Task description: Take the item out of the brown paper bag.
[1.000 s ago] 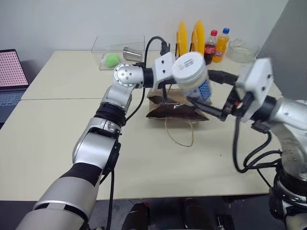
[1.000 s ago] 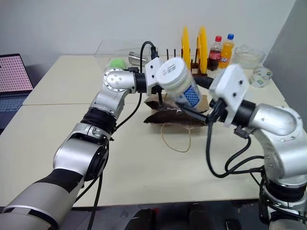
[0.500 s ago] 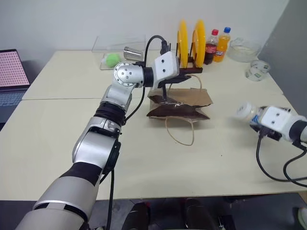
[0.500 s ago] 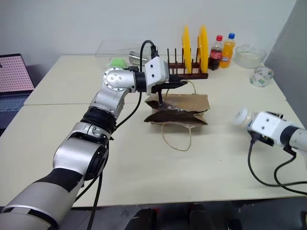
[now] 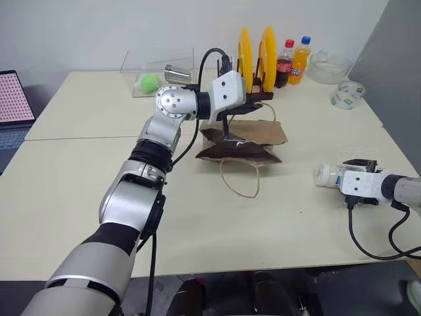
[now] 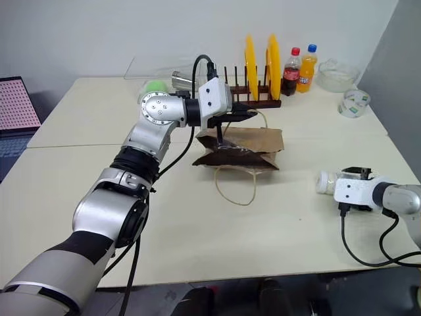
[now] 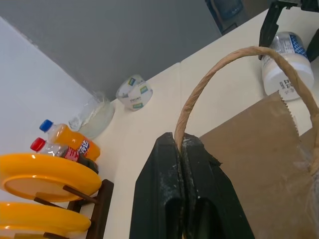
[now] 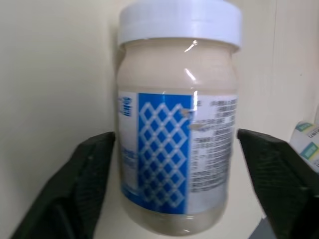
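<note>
The brown paper bag (image 5: 253, 135) stands open and creased in the middle of the table, with one cord loop trailing toward me. My left gripper (image 7: 182, 144) is shut on the bag's other cord handle (image 7: 224, 59) and holds it up above the bag. The item (image 8: 177, 134), a whitish jar with a white lid and a blue diamond-pattern label, lies on its side on the table at the right (image 5: 327, 175). My right gripper (image 5: 339, 176) is open around it, one black finger (image 8: 94, 174) on each side with a thin gap to the jar.
A dark rack with two yellow plates (image 5: 256, 49) stands behind the bag, with a cola bottle (image 5: 284, 54), an orange bottle (image 5: 299, 51) and a glass bowl (image 5: 327, 66) beside it. A tape roll (image 5: 345, 95) sits far right. A clear box (image 5: 158, 62) holds a green ball and a steel cup.
My right arm swung right and down with the jar, from above the bag to the table at the right, and its fingers have loosened off the jar. The left gripper kept still.
</note>
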Robot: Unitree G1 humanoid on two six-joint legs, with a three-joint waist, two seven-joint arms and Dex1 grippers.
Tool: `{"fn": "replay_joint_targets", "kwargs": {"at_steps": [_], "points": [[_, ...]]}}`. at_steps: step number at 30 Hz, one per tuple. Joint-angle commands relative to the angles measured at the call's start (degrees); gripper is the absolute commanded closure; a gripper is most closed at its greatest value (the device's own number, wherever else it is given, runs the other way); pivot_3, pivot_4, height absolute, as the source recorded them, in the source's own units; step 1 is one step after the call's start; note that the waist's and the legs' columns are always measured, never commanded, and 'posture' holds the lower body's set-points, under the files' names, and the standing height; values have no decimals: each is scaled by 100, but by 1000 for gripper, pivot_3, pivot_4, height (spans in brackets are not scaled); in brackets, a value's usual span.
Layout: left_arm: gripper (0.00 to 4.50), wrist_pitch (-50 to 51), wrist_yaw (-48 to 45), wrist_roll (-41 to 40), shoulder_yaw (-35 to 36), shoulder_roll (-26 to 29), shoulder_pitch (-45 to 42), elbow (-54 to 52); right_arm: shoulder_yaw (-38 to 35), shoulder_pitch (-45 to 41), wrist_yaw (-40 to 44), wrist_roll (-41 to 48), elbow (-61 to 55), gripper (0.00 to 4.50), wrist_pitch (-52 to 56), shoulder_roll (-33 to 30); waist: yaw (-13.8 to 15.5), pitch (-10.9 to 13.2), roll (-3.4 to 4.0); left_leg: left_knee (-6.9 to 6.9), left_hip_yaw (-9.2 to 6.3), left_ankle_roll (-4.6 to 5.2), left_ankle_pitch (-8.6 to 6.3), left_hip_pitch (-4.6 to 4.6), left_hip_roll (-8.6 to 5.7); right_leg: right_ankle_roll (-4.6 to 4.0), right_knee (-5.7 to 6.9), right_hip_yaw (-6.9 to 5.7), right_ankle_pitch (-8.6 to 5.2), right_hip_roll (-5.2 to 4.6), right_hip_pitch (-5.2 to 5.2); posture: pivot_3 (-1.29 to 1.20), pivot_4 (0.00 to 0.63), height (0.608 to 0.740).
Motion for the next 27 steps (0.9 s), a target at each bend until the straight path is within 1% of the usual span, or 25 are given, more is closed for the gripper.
{"fn": "replay_joint_targets", "kwargs": {"at_steps": [1,2,4,6,8,9,11,12,14,16,18,20,23,26,27], "points": [[4500,-32,37,-14,26,27,-83,-205,-478,202,38,184,-149,36,-1,-142,19,0,0,0,0,0,0,0,0,0,0,0,0,0,0,0,150,740],[4500,-32,37,-14,24,25,-73,-217,-614,337,72,258,-229,36,14,-179,29,0,0,0,-1,0,0,0,0,0,0,0,0,0,0,0,150,740],[4500,-41,37,-6,20,23,-76,-211,-1174,804,261,577,-665,36,215,-208,73,0,0,0,-1,2,-1,-1,0,0,0,-1,0,0,0,0,150,740],[4500,-24,41,-10,26,29,-77,-211,-1818,1339,527,1042,-1242,36,558,-70,105,0,0,0,-2,2,-1,-3,0,0,0,-1,0,0,0,0,150,740],[4500,32,44,-28,46,44,-67,-212,-2503,1869,731,1597,-2054,36,1109,244,106,0,-1,1,0,4,-2,-1,2,0,0,-1,0,1,2,0,150,740],[4500,50,45,-34,53,49,-62,-214,-2708,2023,773,1757,-2332,36,1311,352,111,0,-1,2,-4,5,-3,-2,1,0,0,-2,0,1,5,0,150,740],[4500,120,55,-53,75,55,-66,-184,-3049,2177,614,2413,-3332,36,1958,833,105,0,-1,2,-6,6,-3,3,1,1,1,-4,0,2,12,0,150,740],[4500,204,74,-77,104,47,-93,-145,-3024,2174,328,2821,-3966,36,2297,1199,102,0,-1,8,-6,6,-3,8,2,1,2,-4,1,2,17,0,150,740],[4500,303,94,-105,138,43,-127,-99,-2962,2120,2,3221,-4681,36,2781,1609,101,-1,1,6,-15,6,-3,18,5,2,3,-9,1,5,30,0,150,740],[4500,396,127,-117,169,39,-189,-34,-2436,1975,-486,3342,-5273,36,3236,2038,105,-2,-4,6,-18,6,-3,25,4,2,5,-9,1,7,36,0,150,740],[4500,477,232,-115,214,24,-280,85,-1522,1728,-1203,3169,-5714,36,3511,2632,104,-3,-8,11,-24,6,-4,26,5,2,2,-15,1,9,41,0,150,740],[4500,567,360,-96,257,9,-383,233,-901,1459,-1817,2873,-5812,36,3660,3145,107,-4,-7,9,-29,6,-3,26,5,2,4,-18,1,10,38,0,150,740],[4500,657,579,-40,300,9,-580,567,-446,1107,-2383,2435,-5687,36,3749,3550,114,-3,-8,10,-28,5,-3,23,0,2,1,-16,1,8,36,0,150,740],[3883,604,803,-19,366,21,-820,864,-249,952,-2551,2252,-5621,0,3787,3656,117,-4,-8,8,-33,5,-3,22,-1,3,-1,-20,1,7,35,0,150,740],[3594,569,841,-19,389,29,-893,943,-201,921,-2577,2214,-5601,0,3788,3669,116,-4,-8,7,-37,5,-3,22,0,3,-1,-25,1,8,34,0,150,740]]}}
